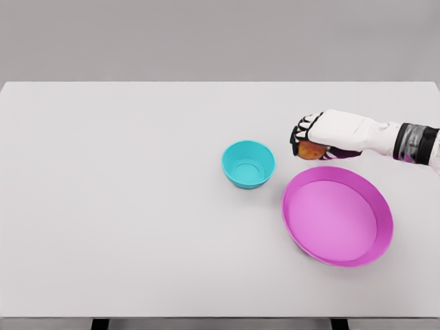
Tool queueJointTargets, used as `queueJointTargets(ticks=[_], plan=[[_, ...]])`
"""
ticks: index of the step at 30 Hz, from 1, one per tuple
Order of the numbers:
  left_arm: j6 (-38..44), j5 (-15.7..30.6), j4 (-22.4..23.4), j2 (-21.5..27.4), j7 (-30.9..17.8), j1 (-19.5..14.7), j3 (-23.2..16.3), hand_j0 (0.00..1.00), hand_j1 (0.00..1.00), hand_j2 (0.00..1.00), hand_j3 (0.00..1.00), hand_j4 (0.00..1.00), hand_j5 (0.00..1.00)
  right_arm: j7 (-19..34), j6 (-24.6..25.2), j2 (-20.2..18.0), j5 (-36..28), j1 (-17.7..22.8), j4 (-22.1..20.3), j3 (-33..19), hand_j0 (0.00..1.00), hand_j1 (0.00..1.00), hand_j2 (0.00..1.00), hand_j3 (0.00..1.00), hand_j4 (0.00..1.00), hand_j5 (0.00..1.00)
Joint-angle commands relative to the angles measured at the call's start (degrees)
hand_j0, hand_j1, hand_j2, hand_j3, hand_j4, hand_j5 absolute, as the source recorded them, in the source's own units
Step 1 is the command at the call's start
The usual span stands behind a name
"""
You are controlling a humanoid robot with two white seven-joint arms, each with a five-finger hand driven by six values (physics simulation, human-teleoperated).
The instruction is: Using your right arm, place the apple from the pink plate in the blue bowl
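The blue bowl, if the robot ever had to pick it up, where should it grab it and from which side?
Probably the rim of the blue bowl, from above: it stands upright and open, with a thin wall for fingers to pinch. The side facing the free left looks best, since the right hand, holding the apple, is beside the other.

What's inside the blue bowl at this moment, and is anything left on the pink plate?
The blue bowl shows only its bare inside, and the pink plate holds nothing. The apple is in the right hand, between the two and above the table; the fingers cover most of it.
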Motion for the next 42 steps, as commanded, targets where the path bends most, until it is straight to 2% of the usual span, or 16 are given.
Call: queueJointTargets(ticks=[1,7,11,16,22,23,24,25,32,33,34,37,39,40,42], plan=[[0.0,-0.02,0.01,0.0,0.0,0.0,0.0,1.0,1.0,1.0,1.0,1.0,1.0,0.02,0.13,1.99,0.74,-0.35,2.31,2.75,0.42,0.42,0.42,0.42,0.42,0.42],[0.0,-0.02,0.01,0.0,0.0,0.0,0.0,1.0,1.0,1.0,1.0,1.0,1.0,0.11,0.13,4.89,1.09,-4.04,2.31,6.97,0.42,0.42,0.42,0.42,0.42,0.42],[0.0,-0.02,0.01,0.0,0.0,0.0,0.0,1.0,1.0,1.0,1.0,1.0,1.0,0.11,0.13,6.56,1.62,-5.27,2.22,7.76,0.42,0.42,0.42,0.42,0.42,0.42],[0.0,-0.02,0.01,0.0,0.0,0.0,0.0,1.0,1.0,1.0,1.0,1.0,1.0,0.02,0.13,8.67,1.97,-8.79,2.22,13.12,0.43,0.43,0.43,0.43,0.43,0.43],[0.09,-0.02,0.01,0.0,0.0,0.0,0.0,1.0,1.0,1.0,1.0,1.0,1.0,0.11,0.13,9.9,2.5,-9.93,3.36,15.41,0.44,0.44,0.44,0.44,0.44,0.44],[0.0,-0.02,0.01,0.0,0.0,0.0,0.0,1.0,1.0,1.0,1.0,1.0,1.0,0.11,0.13,9.9,2.5,-10.11,3.45,15.41,0.46,0.46,0.46,0.46,0.46,0.46],[0.0,-0.02,0.01,0.0,0.0,0.0,0.0,1.0,1.0,1.0,1.0,1.0,1.0,0.02,0.13,9.9,2.5,-10.11,3.98,15.41,0.85,0.85,0.85,0.85,0.85,0.85],[0.0,-0.02,0.01,0.0,0.0,0.0,0.0,1.0,1.0,1.0,1.0,1.0,1.0,0.02,0.13,9.82,2.5,-10.11,4.33,15.41,1.0,1.0,1.0,1.0,1.0,1.0],[0.09,-0.02,0.01,0.0,0.0,0.0,0.0,1.0,1.0,1.0,1.0,1.0,1.0,0.11,0.13,9.2,2.68,-11.25,3.54,14.79,1.0,1.0,1.0,1.0,1.0,1.0],[0.09,-0.02,0.01,0.0,0.0,0.0,0.0,1.0,1.0,1.0,1.0,1.0,1.0,0.11,0.13,8.68,2.5,-11.25,2.31,14.0,1.0,1.0,1.0,1.0,1.0,1.0],[0.0,-0.02,0.01,0.0,0.0,0.0,0.0,1.0,1.0,1.0,1.0,1.0,1.0,0.11,0.13,7.01,2.41,-10.38,0.2,8.83,1.0,1.0,1.0,1.0,1.0,1.0],[0.0,-0.02,-0.08,0.0,0.0,0.0,0.0,1.0,1.0,1.0,1.0,1.0,1.0,0.02,0.13,0.95,1.8,-9.24,-0.42,2.23,1.0,1.0,1.0,1.0,1.0,1.0],[0.0,-0.02,0.01,0.0,0.0,0.0,0.0,1.0,1.0,1.0,1.0,1.0,1.0,0.02,0.13,-0.73,1.71,-4.05,-0.33,-3.84,1.0,1.0,1.0,1.0,1.0,1.0],[0.0,-0.02,0.01,0.0,0.0,0.0,0.0,1.0,1.0,1.0,1.0,1.0,1.0,0.02,0.13,-2.84,1.8,-2.99,0.11,-4.81,1.0,1.0,1.0,1.0,1.0,1.0],[0.0,-0.02,0.01,0.0,0.0,0.0,0.0,1.0,1.0,1.0,1.0,1.0,1.0,2.06,0.13,-2.14,0.75,-1.85,5.47,-7.53,1.0,1.0,1.0,1.0,1.0,1.0]])
